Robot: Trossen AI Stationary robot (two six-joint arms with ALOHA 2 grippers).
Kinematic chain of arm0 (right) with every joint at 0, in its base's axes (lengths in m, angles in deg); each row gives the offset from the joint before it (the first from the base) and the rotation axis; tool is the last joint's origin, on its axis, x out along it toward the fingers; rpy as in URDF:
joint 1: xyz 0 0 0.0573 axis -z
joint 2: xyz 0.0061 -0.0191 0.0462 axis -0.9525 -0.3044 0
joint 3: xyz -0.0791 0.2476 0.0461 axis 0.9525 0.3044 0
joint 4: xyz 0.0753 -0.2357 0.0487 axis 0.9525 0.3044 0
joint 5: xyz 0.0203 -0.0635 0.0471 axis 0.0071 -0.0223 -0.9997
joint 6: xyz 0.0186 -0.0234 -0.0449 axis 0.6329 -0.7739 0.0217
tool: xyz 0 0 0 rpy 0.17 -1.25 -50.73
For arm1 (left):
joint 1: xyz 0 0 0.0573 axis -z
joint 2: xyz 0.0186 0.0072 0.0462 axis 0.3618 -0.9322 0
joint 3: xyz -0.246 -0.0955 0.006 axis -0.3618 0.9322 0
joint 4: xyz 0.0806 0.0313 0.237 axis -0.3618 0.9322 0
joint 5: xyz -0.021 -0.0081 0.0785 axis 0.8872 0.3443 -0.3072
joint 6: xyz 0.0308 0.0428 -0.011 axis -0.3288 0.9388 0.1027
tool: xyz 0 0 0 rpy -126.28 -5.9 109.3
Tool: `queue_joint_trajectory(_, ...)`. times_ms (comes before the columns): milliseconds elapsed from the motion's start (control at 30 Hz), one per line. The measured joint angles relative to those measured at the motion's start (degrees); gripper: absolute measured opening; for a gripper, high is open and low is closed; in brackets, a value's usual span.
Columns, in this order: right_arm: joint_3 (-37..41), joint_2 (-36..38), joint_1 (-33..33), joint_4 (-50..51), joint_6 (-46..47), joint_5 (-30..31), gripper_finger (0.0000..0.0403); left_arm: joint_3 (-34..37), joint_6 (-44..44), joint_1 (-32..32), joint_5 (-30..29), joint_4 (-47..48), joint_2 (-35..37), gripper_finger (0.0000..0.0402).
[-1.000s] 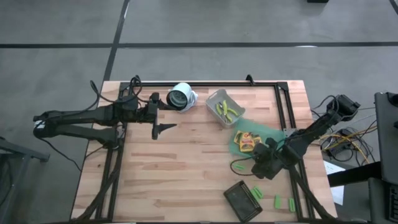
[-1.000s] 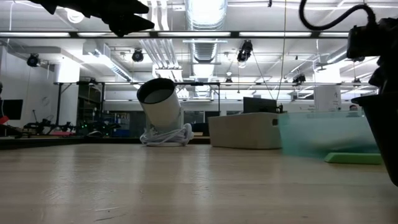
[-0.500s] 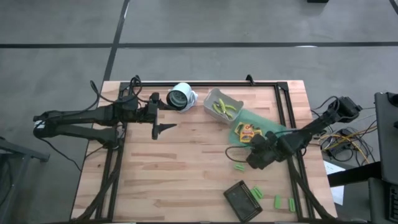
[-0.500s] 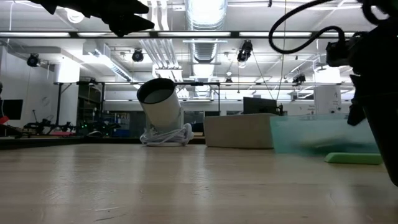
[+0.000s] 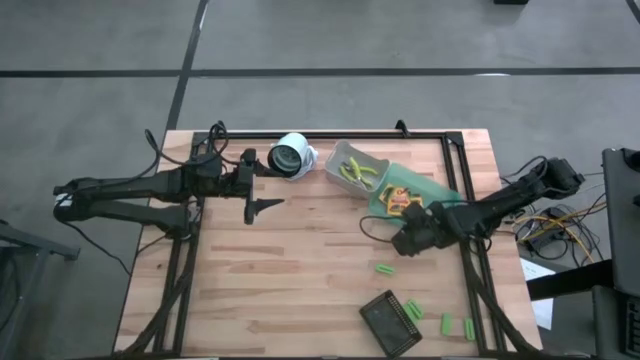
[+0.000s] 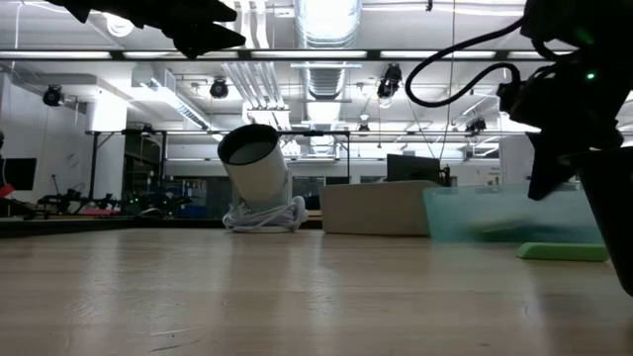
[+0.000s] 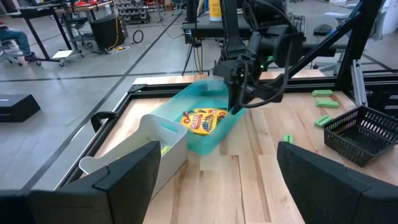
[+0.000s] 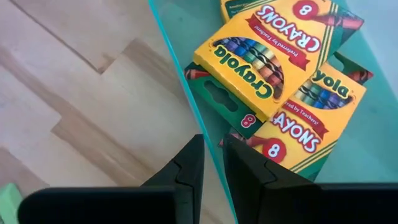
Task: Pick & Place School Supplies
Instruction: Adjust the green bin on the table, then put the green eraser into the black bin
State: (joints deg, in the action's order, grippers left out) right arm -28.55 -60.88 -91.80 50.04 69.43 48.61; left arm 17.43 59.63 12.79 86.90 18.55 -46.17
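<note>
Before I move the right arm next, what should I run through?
1. Right gripper shut across the green bin wall: ok.
2. Crayon packs lying inside the green bin: ok.
3. Gap between the green bin and the grey bin: cannot tell.
4. Left gripper open, well away from both bins: ok.
5. Green blocks put away: not ok, several lie loose on the table.

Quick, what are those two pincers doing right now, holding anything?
Left pincer: open, empty, above the table beside the white cup.
Right pincer: shut on the green bin wall; the bin holds crayon packs.
</note>
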Motion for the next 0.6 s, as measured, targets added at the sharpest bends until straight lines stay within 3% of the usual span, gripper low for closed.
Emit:
queue_joint_trajectory(233,-2.42,0.46,0.33,0.48,0.03,0.11,0.0054,0.0,-0.02,0.0,0.0,0.0,0.0,0.0328)
queue_joint_trajectory(600,-14.69,1.59,-0.76,7.79,-6.95,0.04,0.0054,0.0,0.0,0.0,0.0,0.0,0.0,0.0328)
